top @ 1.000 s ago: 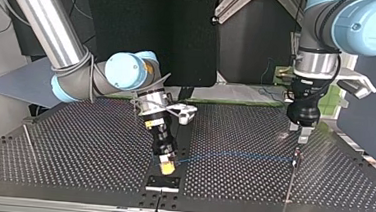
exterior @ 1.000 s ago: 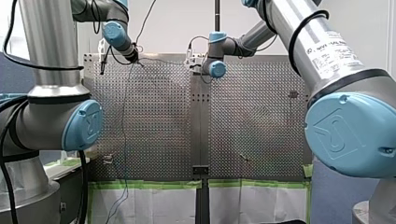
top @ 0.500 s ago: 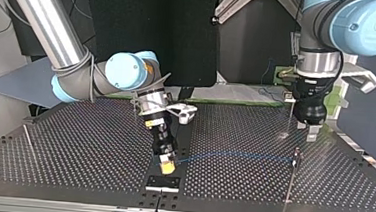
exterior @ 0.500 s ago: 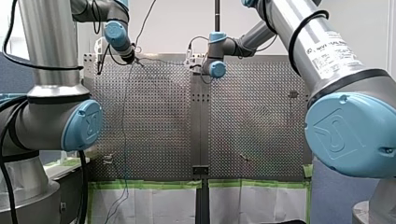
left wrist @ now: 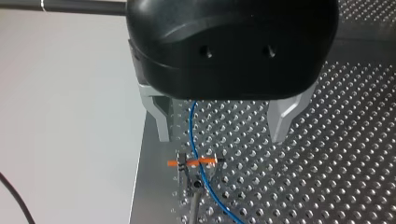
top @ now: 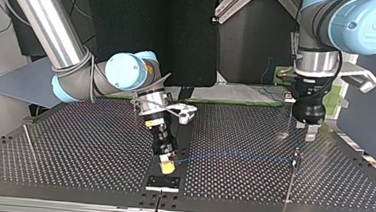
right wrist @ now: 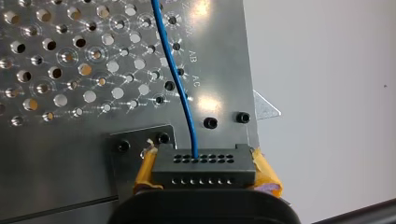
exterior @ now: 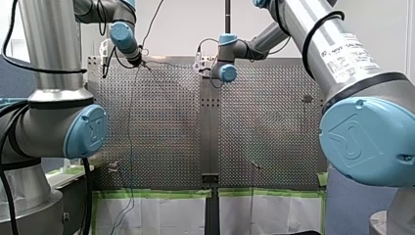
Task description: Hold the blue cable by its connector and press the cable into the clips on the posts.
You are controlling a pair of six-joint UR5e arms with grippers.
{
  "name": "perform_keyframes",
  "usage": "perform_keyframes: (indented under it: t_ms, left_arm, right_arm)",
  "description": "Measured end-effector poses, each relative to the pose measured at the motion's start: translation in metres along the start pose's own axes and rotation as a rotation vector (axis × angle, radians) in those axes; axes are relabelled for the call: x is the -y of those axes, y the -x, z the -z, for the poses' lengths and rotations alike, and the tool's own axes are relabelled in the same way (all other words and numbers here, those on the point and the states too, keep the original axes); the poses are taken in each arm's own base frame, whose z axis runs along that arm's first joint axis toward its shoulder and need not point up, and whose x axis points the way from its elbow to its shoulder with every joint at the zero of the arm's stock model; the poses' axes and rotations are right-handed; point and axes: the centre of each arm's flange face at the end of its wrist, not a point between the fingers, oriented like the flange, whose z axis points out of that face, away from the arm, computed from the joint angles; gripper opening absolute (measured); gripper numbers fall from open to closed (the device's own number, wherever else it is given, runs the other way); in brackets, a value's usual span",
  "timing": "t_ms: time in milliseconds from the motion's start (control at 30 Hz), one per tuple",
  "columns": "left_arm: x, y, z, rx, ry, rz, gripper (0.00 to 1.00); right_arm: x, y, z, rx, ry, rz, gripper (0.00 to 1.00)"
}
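Where their yellow pads meet the black connector (right wrist: pixel 204 165), my right fingers (right wrist: pixel 266 176) are pinching it from both sides, low over the tabletop (top: pixel 73 148) close to the top view's near edge, about mid-width. The blue cable (right wrist: pixel 180 79) leaves the connector's row of holes and runs off across the perforated plate. In the top view it stretches rightward, just above the surface, to a thin post (top: pixel 296 158) at the right. My left fingers (left wrist: pixel 281 119), bare metal, are spread wide and hold nothing. They hang above that post, apart from it. In the left wrist view the cable shows between them and crosses a small orange piece (left wrist: pixel 205 161) at the clip (left wrist: pixel 196 163) on the post's top. Whether it is seated there I cannot tell.
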Motion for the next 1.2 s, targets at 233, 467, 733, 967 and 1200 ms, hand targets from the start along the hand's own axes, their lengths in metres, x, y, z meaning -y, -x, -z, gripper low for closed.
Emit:
perform_keyframes:
  t_ms: [233,467,733,967,1200]
  left_arm:
    - [0.013,0.012,-0.002,0.042,-0.074,-0.006,1.00]
    - [0.034,0.025,-0.012,0.076,-0.167,-0.005,1.00]
    - [0.052,0.009,-0.032,0.038,-0.206,-0.033,1.00]
    - [0.055,-0.003,-0.048,0.028,-0.163,-0.044,1.00]
    - [0.058,0.003,-0.058,0.066,-0.140,-0.026,1.00]
  right_arm:
    - [0.000,0.000,0.000,0.003,0.001,0.000,0.00]
    - [0.001,0.002,0.000,0.004,0.000,-0.001,0.00]
    - [0.002,0.002,0.000,0.004,-0.001,-0.001,0.00]
    - [0.001,0.002,0.000,0.004,0.000,-0.001,0.00]
    - [0.000,0.002,0.000,0.004,0.001,0.000,0.00]
